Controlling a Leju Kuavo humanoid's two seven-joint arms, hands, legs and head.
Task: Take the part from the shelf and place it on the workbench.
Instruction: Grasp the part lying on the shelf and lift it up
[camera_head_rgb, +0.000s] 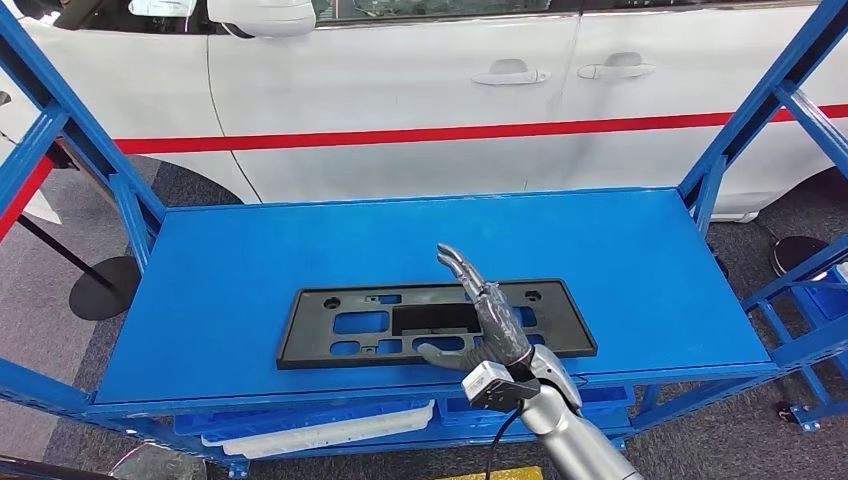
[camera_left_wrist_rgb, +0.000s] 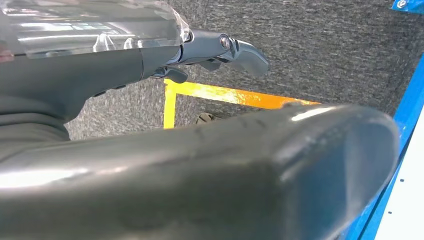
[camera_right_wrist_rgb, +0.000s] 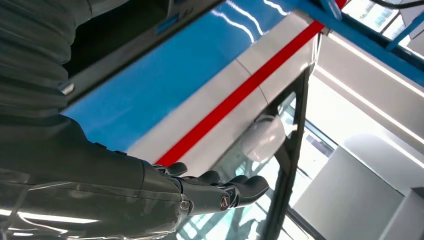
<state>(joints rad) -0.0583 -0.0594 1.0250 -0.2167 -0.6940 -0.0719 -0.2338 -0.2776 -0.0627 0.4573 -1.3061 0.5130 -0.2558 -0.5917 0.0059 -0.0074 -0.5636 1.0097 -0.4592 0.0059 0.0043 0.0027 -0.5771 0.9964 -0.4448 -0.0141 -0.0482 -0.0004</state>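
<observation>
Where the head view looks forward and down, a white car (camera_head_rgb: 400, 90) with a red stripe along its doors stands beyond a blue metal rack (camera_head_rgb: 60, 130). Next in size is the rack's flat blue top shelf (camera_head_rgb: 250, 250), which spans most of the picture between slanted blue struts. On that shelf lies the part (camera_head_rgb: 340, 325), a flat black rectangular plate with several cut-out windows, set near the front edge and about midway between the sides, lying flat. Beneath the shelf's front edge a white tray (camera_head_rgb: 320, 430) sits on a lower level. On the grey carpet at the left stands a black round stand base (camera_head_rgb: 100, 288).

Rising from below, the silver right arm carries the right hand (camera_head_rgb: 490, 320) over the right end of the part; its fingers are stretched out and apart, thumb out to the side, holding nothing. Whether it touches the plate cannot be told.

Seen in its own wrist view, the left hand (camera_left_wrist_rgb: 220, 50) hangs over grey carpet with a yellow floor line (camera_left_wrist_rgb: 235, 95), fingers extended and grasping nothing.
</observation>
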